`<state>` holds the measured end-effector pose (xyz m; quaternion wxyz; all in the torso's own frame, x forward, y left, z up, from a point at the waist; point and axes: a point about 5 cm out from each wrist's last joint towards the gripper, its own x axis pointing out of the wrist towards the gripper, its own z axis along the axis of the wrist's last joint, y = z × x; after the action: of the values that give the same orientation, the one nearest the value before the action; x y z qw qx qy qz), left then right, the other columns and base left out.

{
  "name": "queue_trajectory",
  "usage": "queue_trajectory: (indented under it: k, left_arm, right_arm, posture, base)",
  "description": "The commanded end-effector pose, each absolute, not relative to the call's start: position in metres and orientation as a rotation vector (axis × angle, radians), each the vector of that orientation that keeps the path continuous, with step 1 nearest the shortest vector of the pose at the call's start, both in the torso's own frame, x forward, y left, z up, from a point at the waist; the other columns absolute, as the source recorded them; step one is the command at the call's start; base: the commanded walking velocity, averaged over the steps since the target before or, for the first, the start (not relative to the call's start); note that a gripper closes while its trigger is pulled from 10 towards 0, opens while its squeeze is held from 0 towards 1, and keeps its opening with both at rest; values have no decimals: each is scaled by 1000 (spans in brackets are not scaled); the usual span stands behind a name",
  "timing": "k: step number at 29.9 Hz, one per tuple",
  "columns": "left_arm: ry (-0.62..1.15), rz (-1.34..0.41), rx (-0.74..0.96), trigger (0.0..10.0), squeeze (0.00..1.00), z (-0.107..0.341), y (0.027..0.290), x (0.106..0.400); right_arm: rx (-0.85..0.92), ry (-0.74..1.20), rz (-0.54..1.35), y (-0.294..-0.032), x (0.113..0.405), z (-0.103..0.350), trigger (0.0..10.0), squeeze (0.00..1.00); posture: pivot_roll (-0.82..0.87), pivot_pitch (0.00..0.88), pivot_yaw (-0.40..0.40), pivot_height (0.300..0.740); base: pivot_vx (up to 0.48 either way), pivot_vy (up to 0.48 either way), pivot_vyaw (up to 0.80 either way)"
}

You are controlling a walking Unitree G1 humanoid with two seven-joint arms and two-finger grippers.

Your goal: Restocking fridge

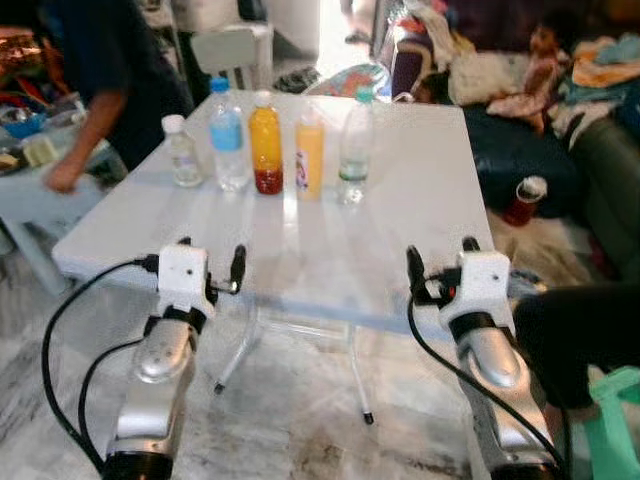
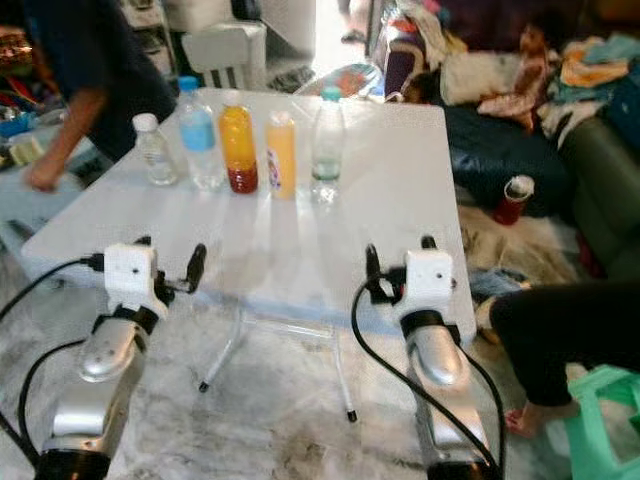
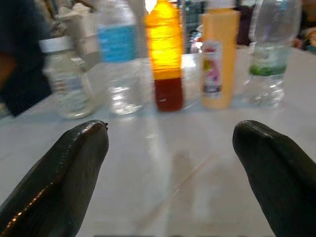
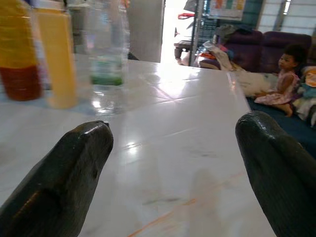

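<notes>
Several bottles stand in a row on the white table (image 1: pixel 420 200): a small clear one with a white cap (image 1: pixel 183 152), a blue-labelled water bottle (image 1: pixel 228 135), an orange juice bottle with a red bottom (image 1: pixel 265 142), a yellow bottle (image 1: pixel 310 152) and a clear green-capped bottle (image 1: pixel 354 150). My left gripper (image 1: pixel 212 255) hovers open at the table's near edge, facing the row, with nothing between its fingers (image 3: pixel 74 168). Further right along the same edge, my right gripper (image 1: pixel 441 255) is open and empty too. The green-capped bottle (image 4: pixel 104 59) lies ahead of it to the left.
A person in dark clothes (image 1: pixel 100 60) leans over a side table at the left. A white chair (image 1: pixel 225 50) stands behind the table. A child (image 1: pixel 535 60) sits on a sofa at the back right. A red cup (image 1: pixel 525 200), someone's dark-clothed leg (image 1: pixel 580 340) and a green stool (image 1: pixel 615 420) are on the right.
</notes>
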<state>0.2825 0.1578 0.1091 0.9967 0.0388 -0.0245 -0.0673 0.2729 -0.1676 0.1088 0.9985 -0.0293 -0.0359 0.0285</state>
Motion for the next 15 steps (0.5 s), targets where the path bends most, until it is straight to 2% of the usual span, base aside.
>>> queue_trajectory:
  k: [1,12,15]
  left_arm:
    - [-38,-152,74,10000,0,107,152,281]
    - [-34,-171,64,10000,0,106,145,281]
    - [-34,-178,60,10000,0,106,144,282]
  right_arm:
    - [-62,-80,58,-171,273,111,10000,0]
    - [-45,-83,85,-166,271,112,10000,0]
    - [-41,-72,72,-167,272,110,10000,0]
  posture:
    - [-18,33,16,740]
    - [-17,31,18,740]
    - [-15,31,13,740]
  base:
    - [420,0,619]
    - [397,0,605]
    - [105,0,0]
